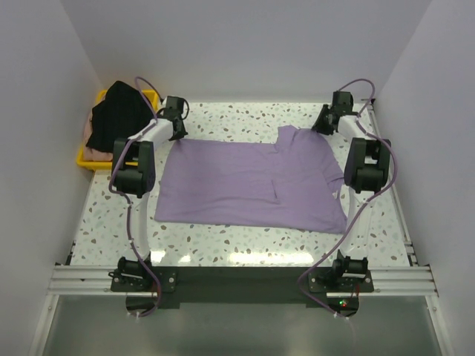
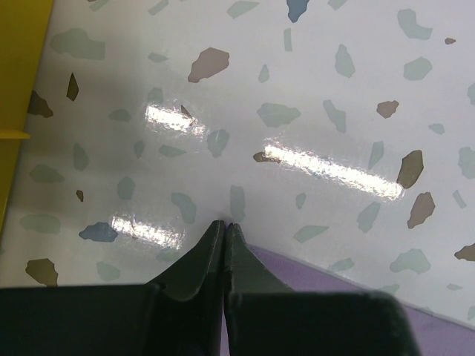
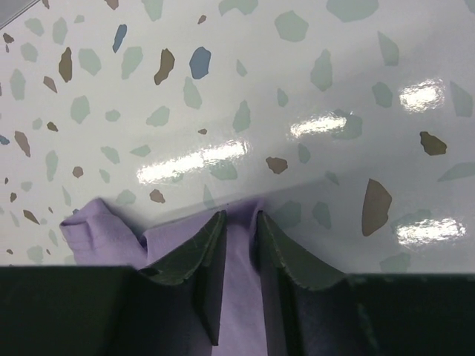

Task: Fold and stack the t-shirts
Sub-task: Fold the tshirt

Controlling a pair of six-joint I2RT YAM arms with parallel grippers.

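Lavender shirt [image 1: 249, 185] lies flat mid-table, roughly rectangular. The cloth is soft and matte, with one short sleeve sticking out at the far right and a faint crease near the middle.

Left gripper [image 2: 225, 226] sits at the shirt's far-left corner. Its dark tapered fingers are pressed together, and I see a thin sliver of purple in the seam, so I read it as pinching the hem.

Right gripper [image 3: 240, 216] is at the far-right edge. Its jaws are closing on a band of purple cloth, which bunches into a small fold to their left.

The table [image 2: 334, 111] is glossy white terrazzo with grey, brown and blue chips, and it's throwing glare streaks.

Far left is the yellow plastic tray [image 1: 87, 162]. The black shirt [image 1: 119, 115] is heaped in it, ribbed-looking in folds. The pink shirt [image 1: 92, 153] barely peeks out under the black one.
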